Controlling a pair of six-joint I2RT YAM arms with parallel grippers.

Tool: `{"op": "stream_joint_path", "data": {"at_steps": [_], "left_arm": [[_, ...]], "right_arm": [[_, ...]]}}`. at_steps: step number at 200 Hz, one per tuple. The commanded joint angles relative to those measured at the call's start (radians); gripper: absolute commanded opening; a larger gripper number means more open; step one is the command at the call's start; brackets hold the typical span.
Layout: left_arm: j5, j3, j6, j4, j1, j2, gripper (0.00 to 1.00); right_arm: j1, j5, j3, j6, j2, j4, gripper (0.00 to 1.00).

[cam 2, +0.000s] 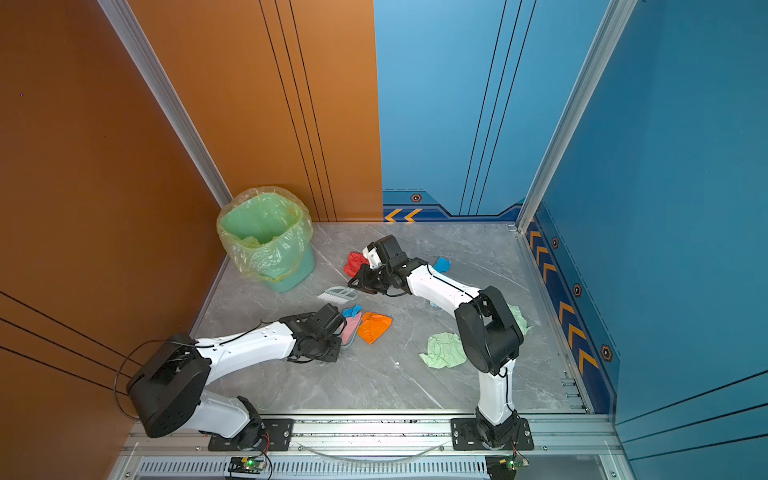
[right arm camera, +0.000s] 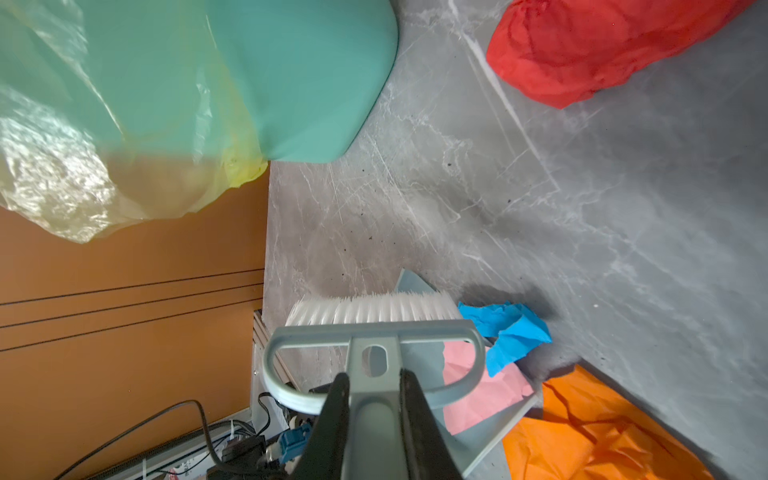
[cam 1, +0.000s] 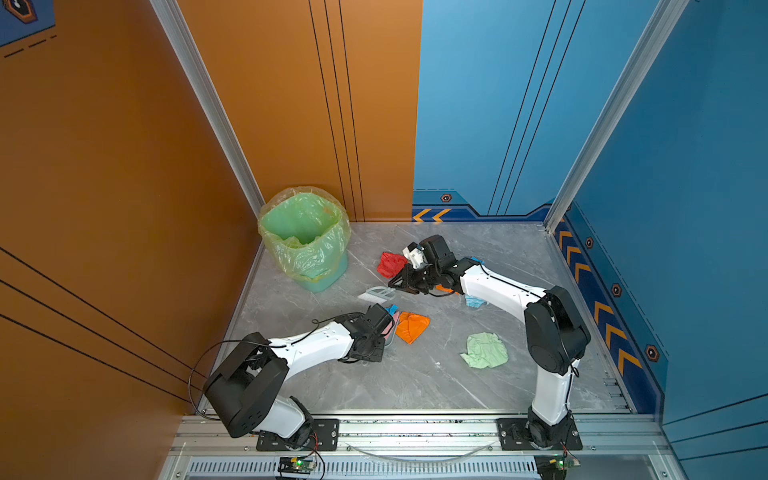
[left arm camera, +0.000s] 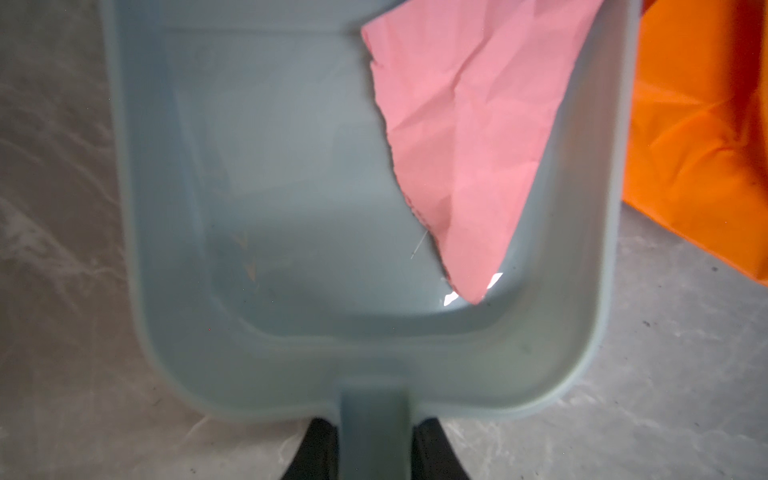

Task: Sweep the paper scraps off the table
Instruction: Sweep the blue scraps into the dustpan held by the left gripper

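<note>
The left gripper (left arm camera: pixel 374 446) is clenched on the handle of the dustpan (left arm camera: pixel 174 270). The dustpan rests on the worktop (cam 1: pixel 415 382) at centre frame in both top views. A pink scrap (left arm camera: pixel 469 137) lies inside the dustpan against one side wall. An orange scrap (cam 1: pixel 412 327) lies on the worktop just beside the dustpan, on its right in both top views. A bright blue scrap (right arm camera: pixel 509 332) sits at the dustpan's open edge.

The right gripper (right arm camera: pixel 374 415) is clenched on the handle of the brush (cam 1: pixel 376 294). The brush head is between the dustpan and the bin (cam 1: pixel 328 278), which stands at the upper left corner of the worktop. Whether the bristles touch the worktop cannot be told.

A red scrap (cam 1: pixel 390 264) lies right of the bin, beside the right gripper. A pale green scrap (cam 1: pixel 485 351) lies right of centre, well apart from the dustpan. A light blue scrap (cam 1: pixel 475 301) is partly hidden by the right arm.
</note>
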Motion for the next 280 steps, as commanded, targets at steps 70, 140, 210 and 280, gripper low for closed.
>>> {"op": "stream_joint_path", "data": {"at_steps": [70,140,210,280], "left_arm": [[0.037,-0.002,0.016,-0.023,-0.010,0.022,0.00],[0.038,-0.001,0.020,-0.022,-0.010,0.025,0.00],[0.035,-0.003,0.018,0.003,-0.008,0.039,0.00],[0.039,0.023,0.030,0.027,-0.004,0.085,0.00]], "right_arm": [[0.016,0.252,0.057,-0.186,-0.006,-0.284,0.00],[0.057,0.050,0.041,-0.151,0.001,-0.273,0.00],[0.004,0.064,0.080,-0.159,-0.007,-0.287,0.00],[-0.059,0.033,0.205,-0.169,0.048,-0.297,0.00]]}}
